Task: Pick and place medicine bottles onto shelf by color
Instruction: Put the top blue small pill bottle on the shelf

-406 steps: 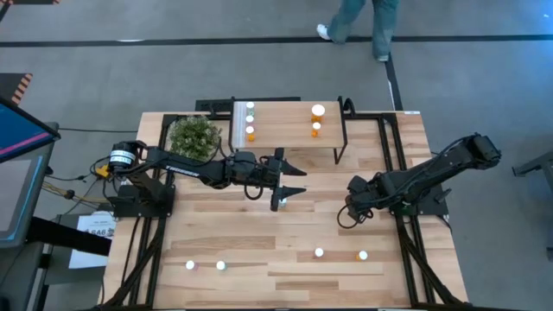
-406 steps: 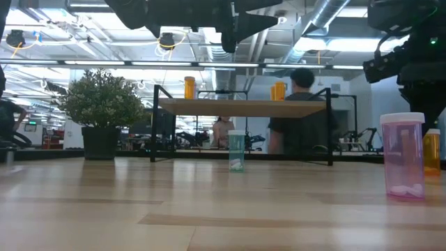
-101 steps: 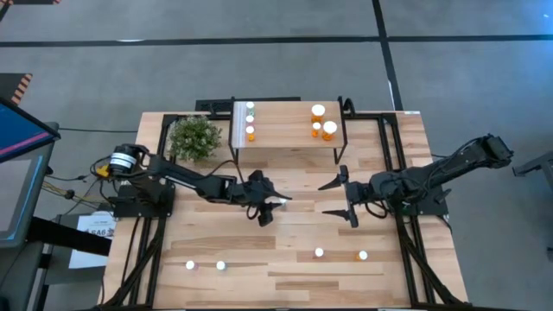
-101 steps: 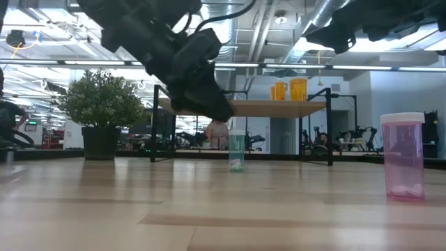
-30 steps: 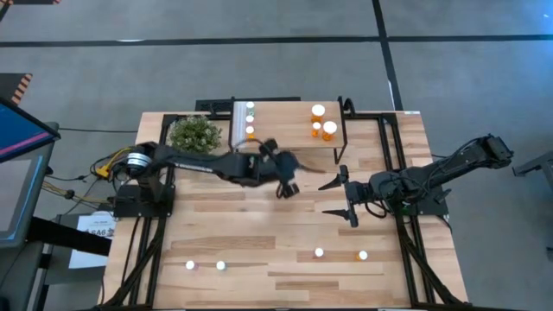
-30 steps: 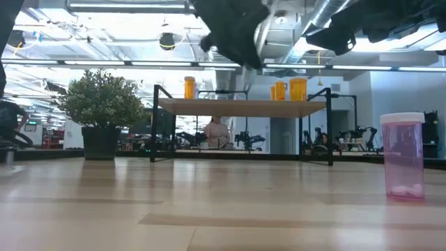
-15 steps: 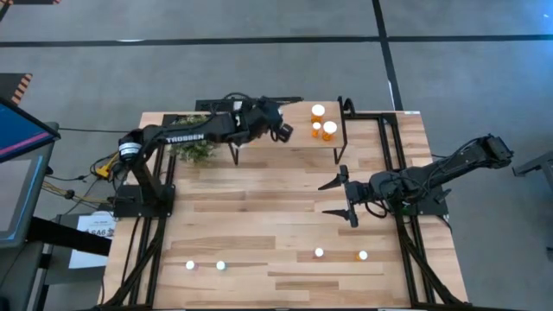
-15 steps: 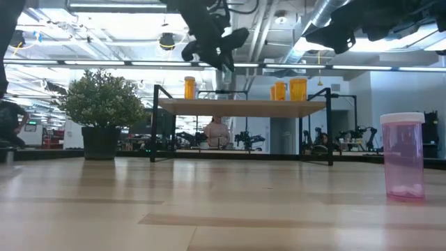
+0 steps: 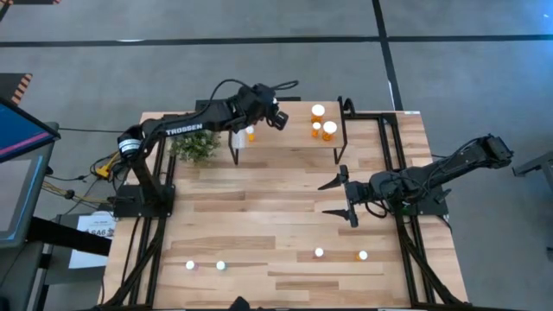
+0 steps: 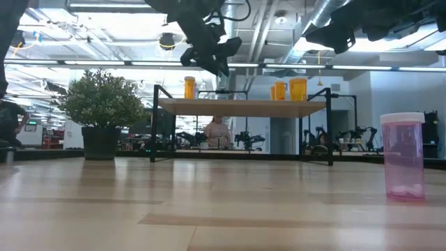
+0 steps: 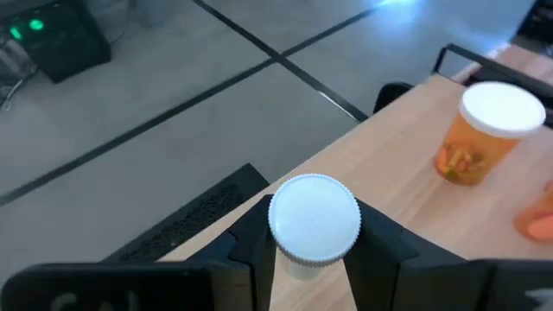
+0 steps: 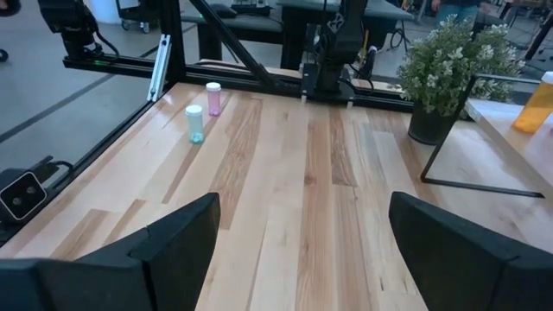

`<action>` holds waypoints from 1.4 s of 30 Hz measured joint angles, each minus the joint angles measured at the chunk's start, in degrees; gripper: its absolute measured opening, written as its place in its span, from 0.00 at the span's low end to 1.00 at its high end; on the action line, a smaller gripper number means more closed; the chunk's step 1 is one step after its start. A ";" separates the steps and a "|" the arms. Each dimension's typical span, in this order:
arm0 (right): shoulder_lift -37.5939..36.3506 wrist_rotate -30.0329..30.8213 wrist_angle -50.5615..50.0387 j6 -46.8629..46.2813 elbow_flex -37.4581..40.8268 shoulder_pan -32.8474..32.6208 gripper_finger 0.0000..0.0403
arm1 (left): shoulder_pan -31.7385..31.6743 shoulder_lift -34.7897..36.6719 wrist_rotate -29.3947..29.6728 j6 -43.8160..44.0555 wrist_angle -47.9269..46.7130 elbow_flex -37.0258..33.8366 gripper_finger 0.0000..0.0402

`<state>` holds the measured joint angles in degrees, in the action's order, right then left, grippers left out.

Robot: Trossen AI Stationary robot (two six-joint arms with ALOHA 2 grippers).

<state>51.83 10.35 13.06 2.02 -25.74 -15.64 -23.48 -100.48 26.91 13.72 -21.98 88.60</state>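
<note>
white-capped and upright, the bottle (image 11: 314,226) sat clamped in the left gripper (image 9: 278,120) above the shelf (image 9: 289,138), beside the orange bottles (image 9: 321,123), while the right gripper (image 9: 339,198) waited wide open over the surface.

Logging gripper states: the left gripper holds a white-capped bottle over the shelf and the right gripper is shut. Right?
Not quite. The right gripper is open, empty, as the high view shows. The left gripper does hold the white-capped bottle over the shelf.
</note>
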 joint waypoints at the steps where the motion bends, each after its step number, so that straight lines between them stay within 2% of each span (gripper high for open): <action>1: 0.00 0.00 0.02 0.00 0.00 0.00 0.89 | -0.25 -0.01 -0.73 -0.95 0.01 0.00 0.24; 6: 0.00 0.00 0.85 0.17 0.00 0.00 0.89 | -2.41 -0.01 -5.49 -7.21 2.59 -0.82 0.24; 12: 0.00 0.00 0.78 0.11 0.01 0.00 0.89 | -7.04 -0.11 -20.97 -13.71 8.59 -3.43 0.24; 16: 0.00 0.00 0.78 0.00 0.02 0.00 0.89 | -9.21 -0.08 -24.23 -19.01 7.81 -3.43 0.24; 21: 0.00 0.04 0.78 0.45 0.02 0.04 0.89 | -11.32 -0.53 -32.91 -24.37 7.13 -3.42 0.24; 28: -0.02 0.07 1.16 1.09 0.01 0.04 0.89 | -13.85 -1.76 -37.38 -31.38 4.95 -3.39 0.24; 35: -0.02 0.14 1.13 1.18 0.01 0.85 0.89 | -16.63 -1.83 -44.34 -31.93 4.92 -3.39 0.24; 42: -0.02 0.20 1.16 1.05 0.00 1.99 0.89 | -16.16 -3.94 -45.89 -33.43 5.16 -3.29 0.27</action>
<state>51.81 10.55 14.22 3.07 -25.74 -13.65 -39.64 -104.42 -18.98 -19.71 -16.82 85.30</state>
